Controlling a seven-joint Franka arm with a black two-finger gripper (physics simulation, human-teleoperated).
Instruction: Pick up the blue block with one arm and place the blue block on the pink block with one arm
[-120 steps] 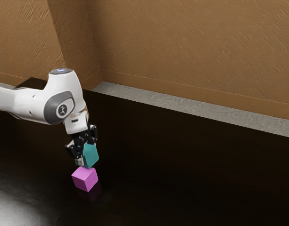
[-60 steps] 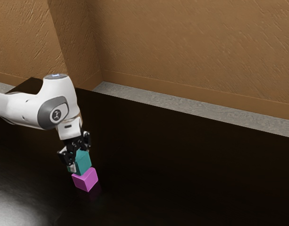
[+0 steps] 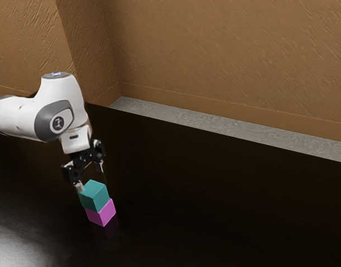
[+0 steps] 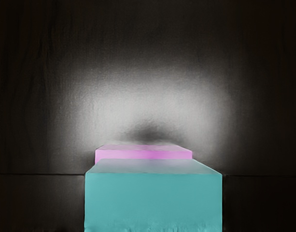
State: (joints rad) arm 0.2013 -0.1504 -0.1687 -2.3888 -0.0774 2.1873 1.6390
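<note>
Exterior view, left of frame: white arm (image 3: pixel 31 114) angles downward. Gripper (image 3: pixel 90 177) at lower left, fingers spread apart, clamping nothing. Cannot tell whether a fingertip brushes the block below.

Directly under gripper: blue block (image 3: pixel 94 194) rests on top of pink block (image 3: pixel 103 213), faces touching, blue offset slightly toward frame left. The stack stands on the dark table (image 3: pixel 215 211).

Centre to right: grey ledge (image 3: pixel 226 127) along the table's far edge, brown wall (image 3: pixel 226 55) behind.

Wrist view: blue block (image 4: pixel 152 198) just under the hand, pink block (image 4: pixel 144 153) showing beneath it.
</note>
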